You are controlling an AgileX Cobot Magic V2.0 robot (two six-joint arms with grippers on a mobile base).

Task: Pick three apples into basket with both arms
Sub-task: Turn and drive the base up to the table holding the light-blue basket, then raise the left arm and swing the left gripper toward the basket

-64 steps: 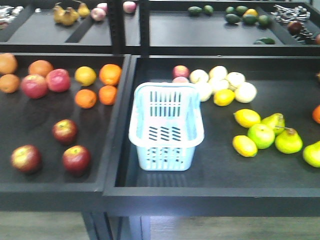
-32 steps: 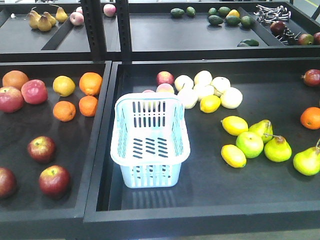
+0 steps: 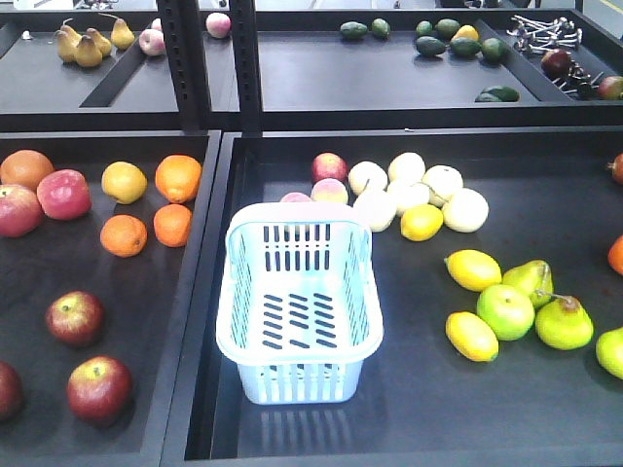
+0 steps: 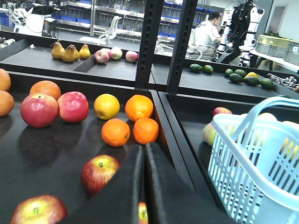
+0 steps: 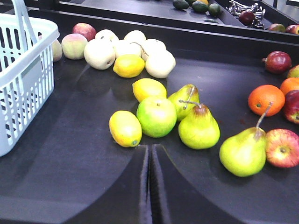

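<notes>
Three dark red apples lie in the left tray: one [image 3: 75, 317], one nearer [image 3: 98, 388], and one cut off by the left edge [image 3: 5, 389]. The pale blue basket [image 3: 298, 358] stands empty in the right tray, just past the divider. Neither arm shows in the front view. In the left wrist view my left gripper [image 4: 144, 147] is shut and empty above the tray, with an apple [image 4: 99, 172] just left of it, another [image 4: 37, 210] lower left, and the basket [image 4: 252, 168] to its right. My right gripper [image 5: 149, 147] is shut and empty, with the basket [image 5: 23, 88] far left.
Oranges [image 3: 178, 177] and pink-red apples [image 3: 63, 193] sit behind the dark apples. A raised black divider [image 3: 200, 292] separates the trays. Pale fruit [image 3: 409, 190] lies behind the basket. A lemon [image 5: 125, 128], a green apple [image 5: 156, 116] and pears [image 5: 198, 128] lie just ahead of the right gripper.
The front view has shifted: trays, fruit and basket have slid down and left in the picture and look closer. Nothing on the trays has moved relative to anything else.
</notes>
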